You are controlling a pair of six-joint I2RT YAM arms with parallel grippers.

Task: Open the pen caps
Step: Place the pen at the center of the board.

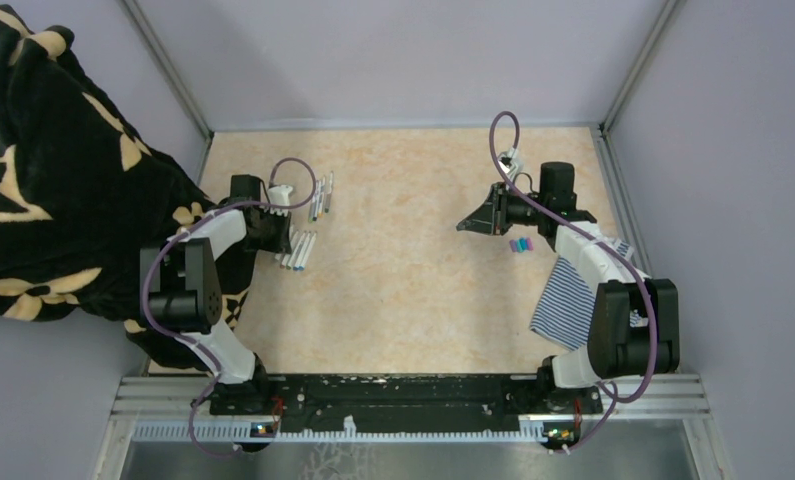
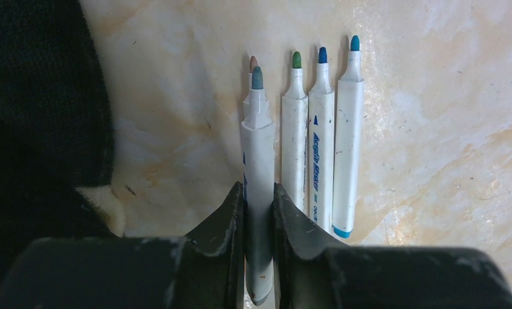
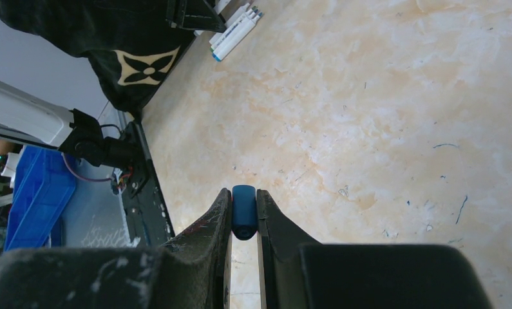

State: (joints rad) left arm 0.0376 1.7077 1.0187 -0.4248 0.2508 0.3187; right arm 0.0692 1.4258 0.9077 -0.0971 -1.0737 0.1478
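At the far left, the left hand is closed on a white pen with a bare teal tip — four more uncapped pens lie just beside it on the tabletop. On the right, the right hand pinches a blue cap; other loose caps lie near it.

My left gripper pinches a pen at the table's left side; my right gripper, over its right side, clamps a blue cap.
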